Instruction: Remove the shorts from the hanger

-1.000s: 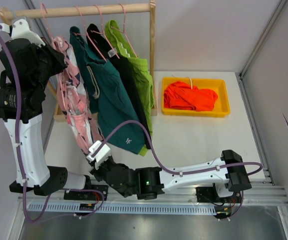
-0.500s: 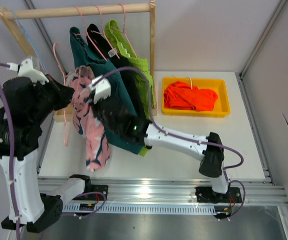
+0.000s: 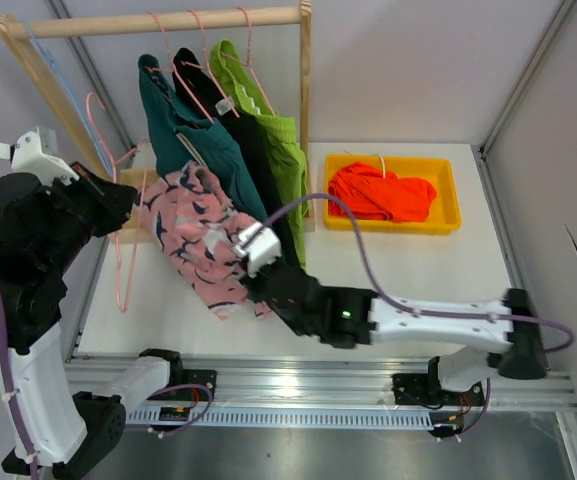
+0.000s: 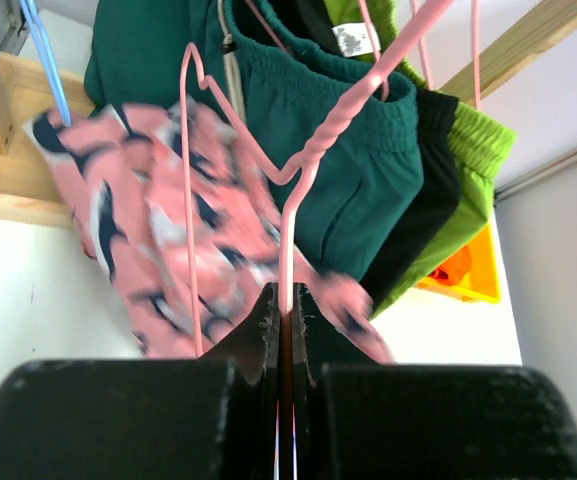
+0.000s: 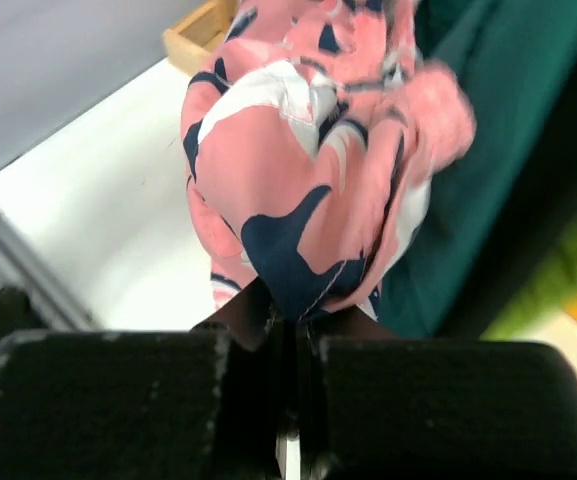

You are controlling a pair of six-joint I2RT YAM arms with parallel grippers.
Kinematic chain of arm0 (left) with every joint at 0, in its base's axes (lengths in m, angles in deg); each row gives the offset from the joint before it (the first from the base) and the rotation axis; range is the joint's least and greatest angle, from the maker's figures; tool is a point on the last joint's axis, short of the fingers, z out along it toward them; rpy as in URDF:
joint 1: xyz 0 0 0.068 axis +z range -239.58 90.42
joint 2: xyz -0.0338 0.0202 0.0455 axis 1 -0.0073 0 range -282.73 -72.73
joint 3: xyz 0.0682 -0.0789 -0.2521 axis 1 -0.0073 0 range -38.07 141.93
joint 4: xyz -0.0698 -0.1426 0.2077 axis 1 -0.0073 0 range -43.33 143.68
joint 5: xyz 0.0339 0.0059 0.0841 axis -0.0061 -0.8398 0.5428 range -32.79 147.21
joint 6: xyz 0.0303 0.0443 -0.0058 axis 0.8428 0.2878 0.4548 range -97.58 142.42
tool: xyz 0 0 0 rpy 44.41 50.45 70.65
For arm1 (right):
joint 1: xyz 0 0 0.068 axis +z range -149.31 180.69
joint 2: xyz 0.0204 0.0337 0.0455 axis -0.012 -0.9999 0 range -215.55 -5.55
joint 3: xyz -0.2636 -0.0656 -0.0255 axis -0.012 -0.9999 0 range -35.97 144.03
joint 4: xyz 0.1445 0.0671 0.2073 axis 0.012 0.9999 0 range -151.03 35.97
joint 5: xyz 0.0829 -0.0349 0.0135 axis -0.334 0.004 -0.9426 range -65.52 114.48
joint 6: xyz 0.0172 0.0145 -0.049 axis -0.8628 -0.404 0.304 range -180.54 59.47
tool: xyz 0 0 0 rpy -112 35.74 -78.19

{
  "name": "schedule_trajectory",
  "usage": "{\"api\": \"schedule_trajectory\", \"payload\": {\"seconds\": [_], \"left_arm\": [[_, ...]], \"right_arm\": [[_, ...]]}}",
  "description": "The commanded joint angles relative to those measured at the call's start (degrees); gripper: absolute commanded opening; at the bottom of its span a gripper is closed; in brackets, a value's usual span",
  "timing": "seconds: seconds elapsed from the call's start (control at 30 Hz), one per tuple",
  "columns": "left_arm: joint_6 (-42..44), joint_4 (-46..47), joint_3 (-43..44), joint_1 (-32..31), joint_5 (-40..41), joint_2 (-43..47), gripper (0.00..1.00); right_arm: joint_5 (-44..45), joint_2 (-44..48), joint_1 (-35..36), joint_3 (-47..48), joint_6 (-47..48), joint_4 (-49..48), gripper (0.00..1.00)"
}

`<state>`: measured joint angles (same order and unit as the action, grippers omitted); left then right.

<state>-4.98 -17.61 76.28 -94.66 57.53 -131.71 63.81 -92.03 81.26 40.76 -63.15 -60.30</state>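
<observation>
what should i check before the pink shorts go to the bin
1. Left end effector shut on hanger: ok
2. Right end effector shut on pink shorts: ok
3. Hanger off the rail: ok
4. Pink shorts clear of hanger: cannot tell, blurred
5. Room in bin beside orange shorts: ok

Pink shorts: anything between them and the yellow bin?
Yes: teal shorts, black shorts, lime green shorts and the rack post stand between the pink shorts in the right claw and the yellow bin.
</observation>
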Motion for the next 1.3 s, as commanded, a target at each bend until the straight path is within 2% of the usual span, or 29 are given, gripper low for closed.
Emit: {"api": "schedule_trajectory", "payload": {"seconds": [0.0,0.13,0.2,0.33,0.4,0.5,0.6,0.63,0.7,0.83,0.87,0.97,1.0,1.1,1.2,1.27], "left_arm": [[0.59,1.41,-1.4,0.16,1.62,-0.09,0.0],[0.68,4.48,-6.23,0.16,0.83,2.46,0.0],[0.68,5.71,-9.04,0.16,0.56,3.17,0.0],[1.55,6.77,-10.19,0.16,0.65,3.08,0.0],[1.99,6.69,-9.58,0.16,1.26,2.82,0.0],[2.52,6.69,-8.62,0.16,1.53,2.21,0.0],[3.14,7.04,-8.17,0.16,1.79,2.12,0.0],[3.23,7.13,-8.35,0.07,1.79,2.12,0.0],[3.23,7.65,-8.44,0.07,1.27,2.29,0.0],[3.23,8.27,-8.26,0.07,0.3,1.85,0.0],[3.23,8.27,-8.0,-0.1,0.39,1.59,0.0],[3.4,8.44,-7.64,-0.63,0.3,1.24,0.0],[3.49,8.53,-7.65,-0.63,0.21,1.24,0.0],[3.75,8.45,-6.94,-1.16,1.0,0.97,0.0],[3.93,8.36,-6.33,-1.33,1.7,0.8,0.0],[4.02,8.7,-6.24,-1.33,1.79,0.8,0.0]], "right_arm": [[11.02,19.3,2.3,-2.37,2.35,-2.06,0.0],[12.53,28.71,1.61,2.09,10.24,4.09,0.0],[11.57,29.43,-0.93,8.48,13.67,5.41,0.0],[1.47,24.19,-10.16,24.49,13.77,16.11,0.0],[-1.01,21.36,-13.23,33.25,15.52,17.28,0.0],[-2.58,15.12,-16.93,41.19,20.36,18.16,0.0],[-8.64,9.24,-25.88,51.13,20.19,20.79,0.0],[-10.14,7.83,-31.04,55.59,19.84,21.93,0.0],[-14.69,4.4,-36.6,58.96,18.17,22.21,0.0],[-21.81,0.79,-51.01,62.49,12.38,21.95,0.0],[-23.32,0.44,-56.26,60.4,11.15,20.99,0.0],[-29.12,-0.35,-63.15,55.82,6.06,15.89,0.0],[-30.88,-1.66,-67.78,54.42,2.65,14.66,0.0],[-37.65,-4.31,-73.53,54.14,-2.91,12.99,0.0],[-40.37,-6.07,-73.81,52.48,-4.77,10.62,0.0],[-42.57,-5.55,-73.72,48.01,-6.61,8.94,0.0]]}}
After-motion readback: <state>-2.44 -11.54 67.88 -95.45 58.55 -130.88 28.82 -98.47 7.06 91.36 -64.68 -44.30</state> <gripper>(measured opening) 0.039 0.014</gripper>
